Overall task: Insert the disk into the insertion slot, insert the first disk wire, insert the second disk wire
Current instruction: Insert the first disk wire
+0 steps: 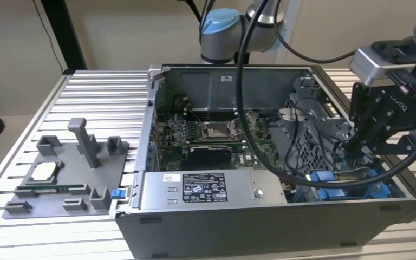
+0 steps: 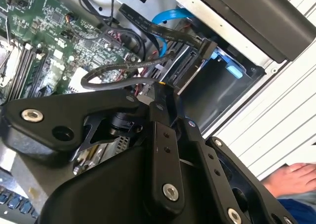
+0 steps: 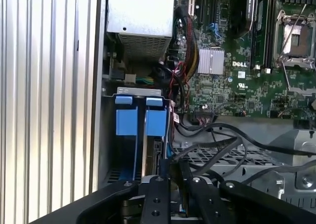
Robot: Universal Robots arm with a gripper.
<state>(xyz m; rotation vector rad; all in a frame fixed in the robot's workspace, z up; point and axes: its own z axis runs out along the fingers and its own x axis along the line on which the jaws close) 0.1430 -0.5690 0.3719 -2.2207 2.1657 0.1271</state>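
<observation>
Gripper (image 1: 357, 147) down inside the open PC case (image 1: 266, 227), at the drive-bay corner on the exterior view's right; disk sits in its slot.

First wrist view: disk (image 3: 157, 125) in its blue carrier stands in the insertion slot (image 3: 138, 91), second blue carrier (image 3: 126, 121) just beside it, gripper close to the disk's end among black wires (image 3: 222, 145). Second wrist view adds a black flat wire (image 2: 163, 30) running to the disk's end, a blue wire (image 2: 168, 17) looping behind it, and a person's hand (image 2: 291, 177) by the bench slats. Exterior view adds the slatted bench (image 1: 99, 92), a grey parts tray (image 1: 49, 200) toward the bench edge on the exterior view's left, the power-supply box (image 1: 201, 189) and the motherboard (image 1: 171, 135) in the case. Gripper apart or together: together.
</observation>
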